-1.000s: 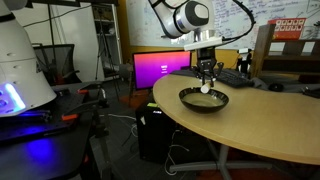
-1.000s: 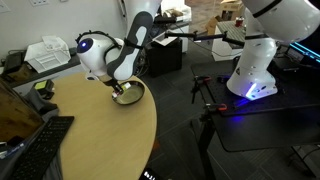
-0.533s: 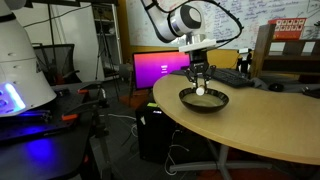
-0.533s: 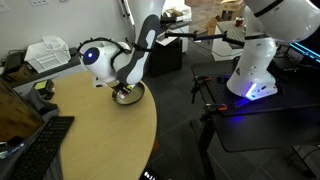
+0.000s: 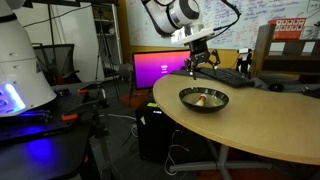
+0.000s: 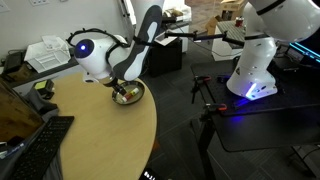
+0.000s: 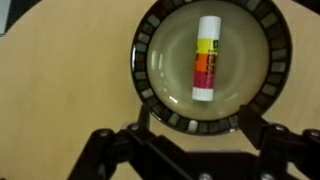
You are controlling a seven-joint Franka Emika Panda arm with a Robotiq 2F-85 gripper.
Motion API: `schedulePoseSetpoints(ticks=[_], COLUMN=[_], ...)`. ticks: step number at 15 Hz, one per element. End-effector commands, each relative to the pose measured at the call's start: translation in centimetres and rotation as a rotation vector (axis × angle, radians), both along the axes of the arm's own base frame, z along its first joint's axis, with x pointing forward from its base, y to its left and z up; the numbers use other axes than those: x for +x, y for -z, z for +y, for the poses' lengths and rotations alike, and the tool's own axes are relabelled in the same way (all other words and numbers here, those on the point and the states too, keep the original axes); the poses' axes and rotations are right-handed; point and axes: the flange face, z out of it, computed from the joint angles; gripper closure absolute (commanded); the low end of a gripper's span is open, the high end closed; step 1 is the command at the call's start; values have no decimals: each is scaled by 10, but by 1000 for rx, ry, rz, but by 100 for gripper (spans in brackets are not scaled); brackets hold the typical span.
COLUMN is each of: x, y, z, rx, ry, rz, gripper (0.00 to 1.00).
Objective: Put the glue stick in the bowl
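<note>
The fingers (image 7: 104, 150) hang spread wide and empty above the round bowl (image 7: 141, 62) with its dark ribbed rim. In its smooth pale hollow lies the cylindrical white glue stick (image 7: 206, 58), banded in orange. The bowl sits on the tan bench (image 7: 60, 90).

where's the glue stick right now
In the wrist view the glue stick lies flat inside the bowl, near its centre, on the pale inner floor.

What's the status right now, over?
Gripper open, empty, above the bowl. Glue stick lying inside it. Nothing in the way.
</note>
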Motion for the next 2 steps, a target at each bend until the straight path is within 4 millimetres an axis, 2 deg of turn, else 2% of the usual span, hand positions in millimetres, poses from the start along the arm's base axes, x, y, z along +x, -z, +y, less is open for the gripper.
schedulePoseSetpoints(ticks=[1, 2], x=[-7, -8], y=[-35, -40], z=[7, 8], rx=[98, 120], ry=[130, 178], rz=[-13, -3], gripper=[0, 0])
